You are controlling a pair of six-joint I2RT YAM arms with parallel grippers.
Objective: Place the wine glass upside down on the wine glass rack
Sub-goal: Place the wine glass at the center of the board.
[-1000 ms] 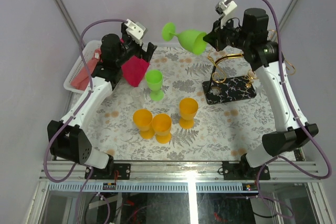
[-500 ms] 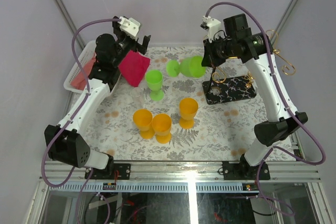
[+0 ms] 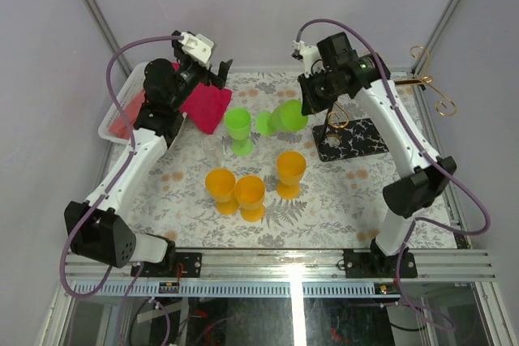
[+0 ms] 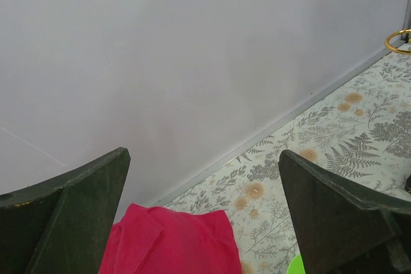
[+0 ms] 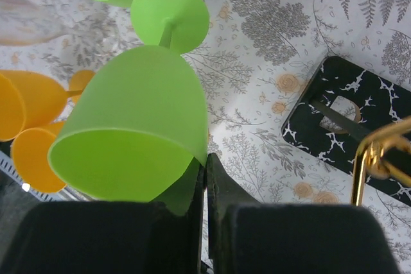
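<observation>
Right arm: rises from the near right edge, elbow out to the right, forearm reaching in and left toward the middle of the table point(image 3: 324, 200). Wrist turned toward centre.

Right gripper point(image 3: 306, 108): jaws all but closed, pinching the rim of the green glass point(image 3: 288, 116). In the wrist view the two fingers point(image 5: 215, 187) meet with the bowl's wall between them, and the glass point(image 5: 138, 126) runs away from the camera.

Glass: lying on its side in the air, mouth toward the gripper, foot pointing left. It hangs over the table between the second green glass point(image 3: 238, 127), which stands upright, and the rack point(image 3: 357, 139). Its foot is just beside that second glass. Not on the rack; apart from the gold arms point(image 3: 430, 80), which curl out well to the right.

Rack: black veined base flat on the table at the far right, thin pole up from it. Wrist view catches the base point(image 5: 334, 123) and a bit of gold wire.

Left arm: up from the near left, stretched to the far left corner, wrist high beside the white basket point(image 3: 113, 123).

Left gripper point(image 3: 212, 77): spread wide, gripping nothing, facing the back wall. A red cloth point(image 3: 207, 105) lies under it; there is no contact.

Three orange goblets point(image 3: 250, 194) stand grouped near the centre.
</observation>
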